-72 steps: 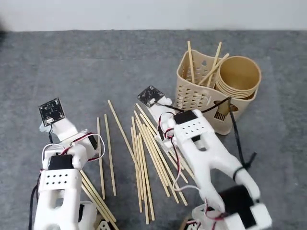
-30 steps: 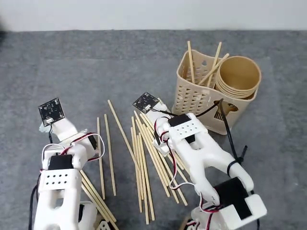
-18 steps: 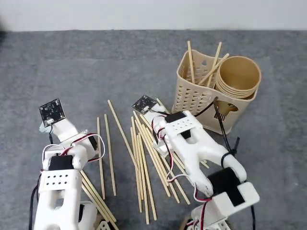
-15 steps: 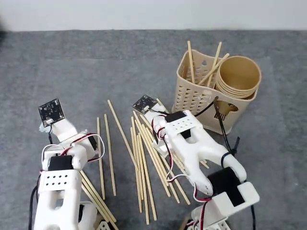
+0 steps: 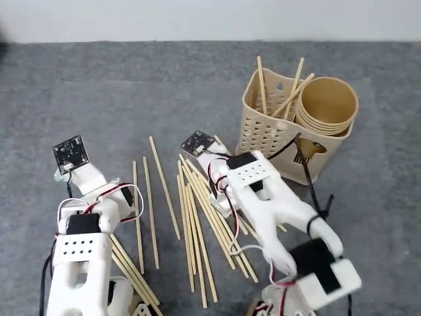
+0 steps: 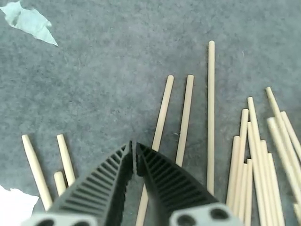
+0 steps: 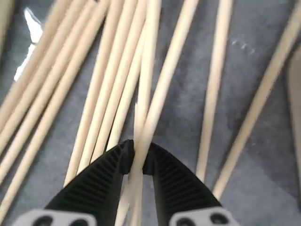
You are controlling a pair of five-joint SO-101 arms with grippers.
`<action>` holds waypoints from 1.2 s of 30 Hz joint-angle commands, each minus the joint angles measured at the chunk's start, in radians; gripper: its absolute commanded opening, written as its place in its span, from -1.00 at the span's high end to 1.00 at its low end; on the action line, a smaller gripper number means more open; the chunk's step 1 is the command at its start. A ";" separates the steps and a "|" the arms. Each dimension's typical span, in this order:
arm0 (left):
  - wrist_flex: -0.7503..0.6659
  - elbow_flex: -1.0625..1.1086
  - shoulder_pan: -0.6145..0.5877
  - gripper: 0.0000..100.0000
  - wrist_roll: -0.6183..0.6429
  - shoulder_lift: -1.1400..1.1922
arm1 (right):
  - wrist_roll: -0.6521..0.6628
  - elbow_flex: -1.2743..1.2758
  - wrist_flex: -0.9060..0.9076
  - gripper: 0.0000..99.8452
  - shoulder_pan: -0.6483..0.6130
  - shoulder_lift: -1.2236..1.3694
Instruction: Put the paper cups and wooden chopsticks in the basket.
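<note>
Right arm [image 5: 263, 191] hides some chopsticks [image 5: 191, 230] | my right gripper [image 7: 138, 153] clamps two chopsticks [image 7: 164, 84] | left gripper [image 6: 133, 147] closed, empty

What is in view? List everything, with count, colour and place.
basket: one, beige, far right of the mat.
paper cups: one nested stack, tan, in the basket's right part.
standing chopsticks: three, pale wood, upright in the basket's left part.
loose chopsticks: many, pale wood, scattered on the mat between the arms.
paper scraps: two, pale green and white, on the mat near the left arm.
mat: one, grey, under everything.
left hand: black, shut, empty, above the mat.
right hand: black, shut on two loose chopsticks.
</note>
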 commanded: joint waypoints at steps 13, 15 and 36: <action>-0.018 -0.007 0.005 0.98 0.002 -0.025 | 0.009 -0.015 0.107 0.98 -0.005 -0.509; -0.018 -0.007 0.005 0.98 0.000 -0.025 | 0.009 -0.017 0.105 0.98 -0.005 -0.565; -0.018 -0.007 0.006 0.98 0.000 -0.025 | 0.008 -0.557 0.142 0.98 -0.005 -0.693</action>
